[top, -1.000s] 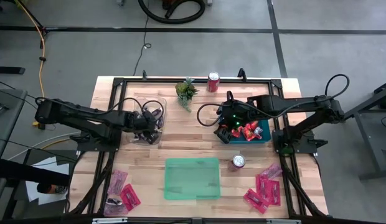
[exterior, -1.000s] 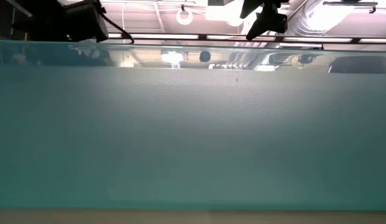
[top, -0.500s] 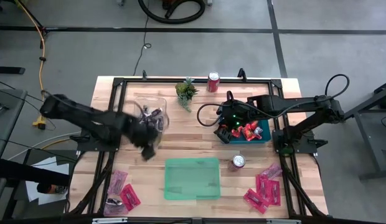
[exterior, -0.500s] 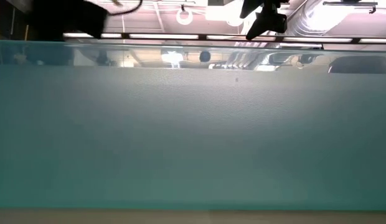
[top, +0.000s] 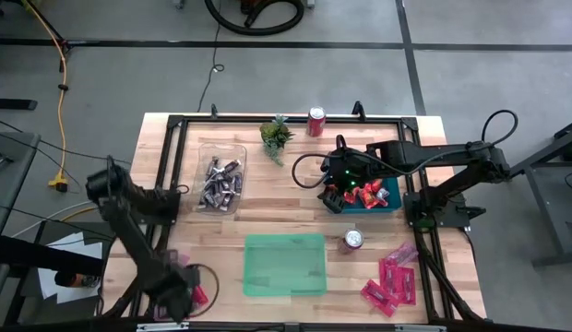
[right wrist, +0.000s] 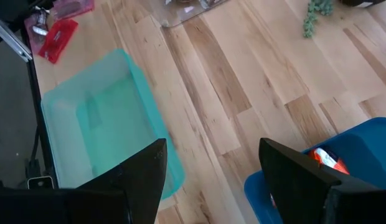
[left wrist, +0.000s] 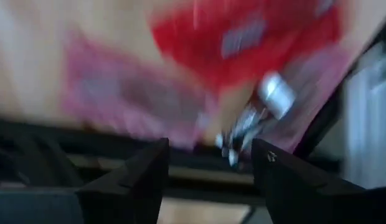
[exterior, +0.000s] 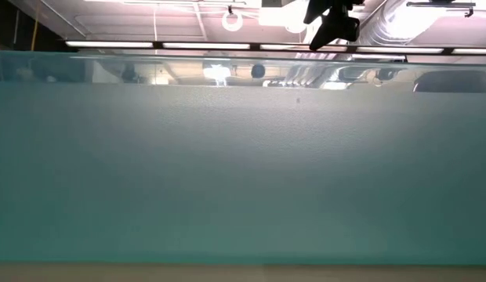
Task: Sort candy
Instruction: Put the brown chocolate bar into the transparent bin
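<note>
the left gripper (top: 180,293), fingers spread and empty, hangs over the pink and red candy (top: 179,281) at the bench's (top: 277,198) near-left corner, seemingly to pick one, while the right gripper (top: 334,189), released, waits over the blue tray (top: 393,195).

Grey concrete floor (top: 268,74) with dark seams, ceiling strip lights (exterior: 125,44).

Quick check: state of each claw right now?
Left claw: open, empty, over the candy at the table's near-left corner.
Right claw: open, empty, over the blue tray.
</note>
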You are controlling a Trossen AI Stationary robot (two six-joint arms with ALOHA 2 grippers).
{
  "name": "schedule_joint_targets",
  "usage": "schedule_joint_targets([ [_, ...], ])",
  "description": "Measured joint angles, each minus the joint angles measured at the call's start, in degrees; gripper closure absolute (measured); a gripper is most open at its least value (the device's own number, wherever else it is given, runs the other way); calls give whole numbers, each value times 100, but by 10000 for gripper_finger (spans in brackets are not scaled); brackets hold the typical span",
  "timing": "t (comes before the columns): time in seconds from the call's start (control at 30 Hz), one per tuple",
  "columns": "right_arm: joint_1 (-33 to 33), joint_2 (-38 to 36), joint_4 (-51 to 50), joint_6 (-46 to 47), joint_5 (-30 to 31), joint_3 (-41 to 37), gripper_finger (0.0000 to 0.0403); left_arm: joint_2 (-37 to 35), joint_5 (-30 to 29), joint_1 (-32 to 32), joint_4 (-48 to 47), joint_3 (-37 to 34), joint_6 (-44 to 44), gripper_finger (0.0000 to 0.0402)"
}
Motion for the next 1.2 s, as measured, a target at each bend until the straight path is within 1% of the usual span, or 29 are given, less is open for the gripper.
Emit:
schedule_joint_targets([
  [0.1,-11,0,-1,-67,0,0,153,506,726,-300,-19,86,-274,189],
  [0.17,-16,-1,0,-79,0,0,153,739,945,-389,-12,183,-306,189],
  [0.3,-24,0,-1,-64,-1,0,153,969,850,-358,21,451,-364,189],
  [0.47,-24,-1,-2,-79,0,0,153,1067,646,-308,515,542,-655,189],
  [0.63,-24,-2,-2,-79,0,0,153,1353,819,-329,548,538,-766,189],
  [0.8,-24,0,-2,-79,0,0,153,1529,902,-288,555,534,-420,196],
  [0.87,-24,0,-2,-79,0,0,153,1527,859,-263,556,535,-358,214],
  [0.93,-24,0,-2,-79,0,0,153,1477,793,-242,526,533,-340,254],
  [1.03,-24,0,-4,-79,0,0,153,1279,536,-212,513,533,-257,352],
  [1.07,-24,0,-4,-79,0,0,153,1173,400,-196,510,533,-251,376],
  [1.1,-24,-1,-5,-79,0,0,153,1033,237,-174,492,533,-253,386],
  [1.2,-24,-2,-11,-79,0,0,153,499,-196,-83,350,533,-83,392],
])
